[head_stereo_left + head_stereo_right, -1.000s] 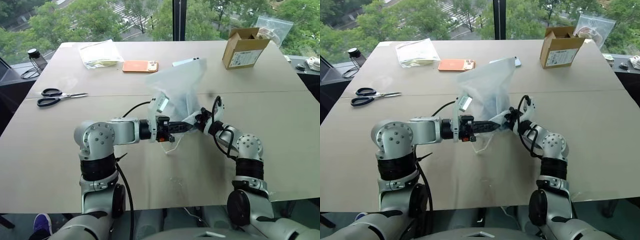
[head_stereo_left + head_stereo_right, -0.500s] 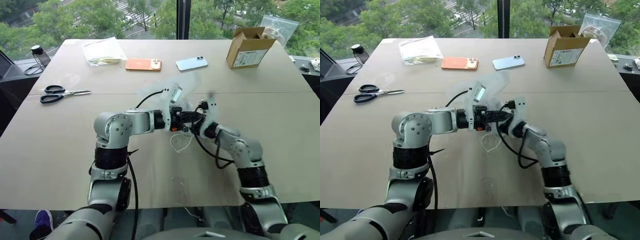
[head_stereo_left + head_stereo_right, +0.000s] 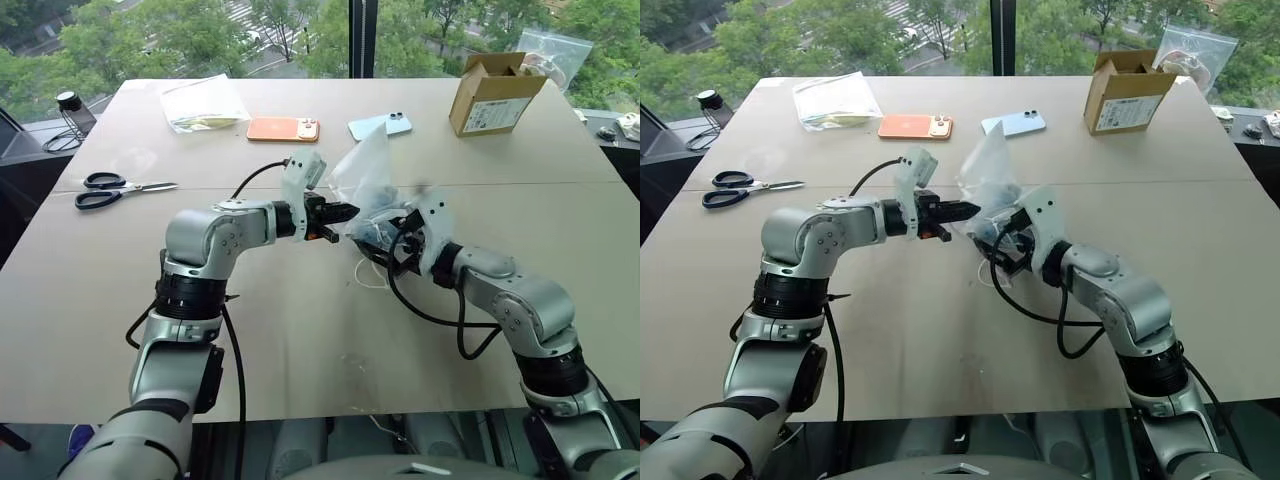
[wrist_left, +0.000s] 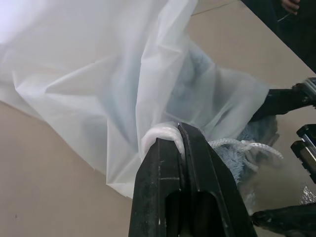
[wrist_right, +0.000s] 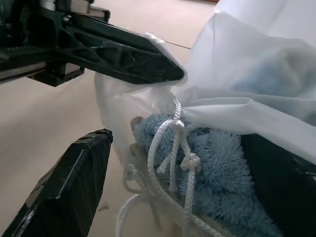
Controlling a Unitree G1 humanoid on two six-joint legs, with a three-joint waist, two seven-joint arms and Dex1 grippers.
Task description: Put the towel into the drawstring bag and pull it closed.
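Nearest, the right gripper (image 5: 163, 182) has its jaws spread wide, one finger on each side of the bag's mouth, clamping nothing. Between them the light-blue towel (image 5: 217, 163) bulges from the drawstring bag (image 3: 372, 178), knotted white cord (image 5: 173, 148) draped over it. Just left, the left gripper (image 4: 181, 136) is pinched tight on the bag's gathered rim. Farther off on the table (image 3: 120, 300) lie scissors (image 3: 120, 188), an orange phone (image 3: 283, 129), a blue phone (image 3: 380, 126) and a cardboard box (image 3: 492, 94).
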